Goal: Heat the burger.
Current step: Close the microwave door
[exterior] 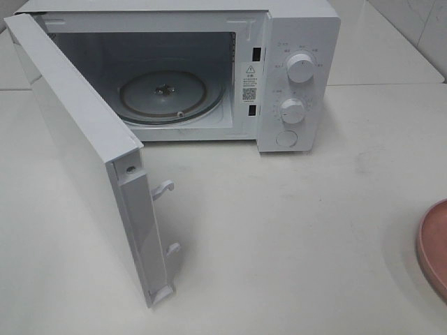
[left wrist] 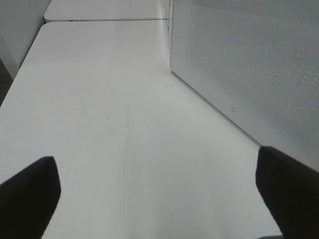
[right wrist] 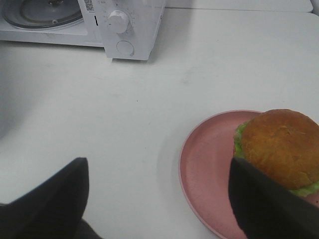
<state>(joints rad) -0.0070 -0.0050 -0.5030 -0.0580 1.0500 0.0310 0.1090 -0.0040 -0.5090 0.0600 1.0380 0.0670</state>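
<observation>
The burger point(right wrist: 281, 147), with a golden-brown bun and green lettuce, sits on a round pink plate point(right wrist: 209, 164) in the right wrist view. My right gripper point(right wrist: 159, 199) is open and empty above the table. One of its fingers point(right wrist: 269, 204) overlaps the near side of the burger and plate. In the exterior high view only the plate's edge point(exterior: 434, 244) shows at the far right, and the burger is out of view there. My left gripper point(left wrist: 159, 209) is open and empty over bare table beside the microwave door's outer face point(left wrist: 249, 74). Neither gripper shows in the exterior high view.
The white microwave point(exterior: 300, 42) stands at the back of the table. Its door point(exterior: 77, 139) is swung wide open toward the front left, and the glass turntable point(exterior: 164, 94) inside is bare. Two knobs point(exterior: 300, 68) and a round button are on its right panel. The table point(exterior: 279, 237) is white.
</observation>
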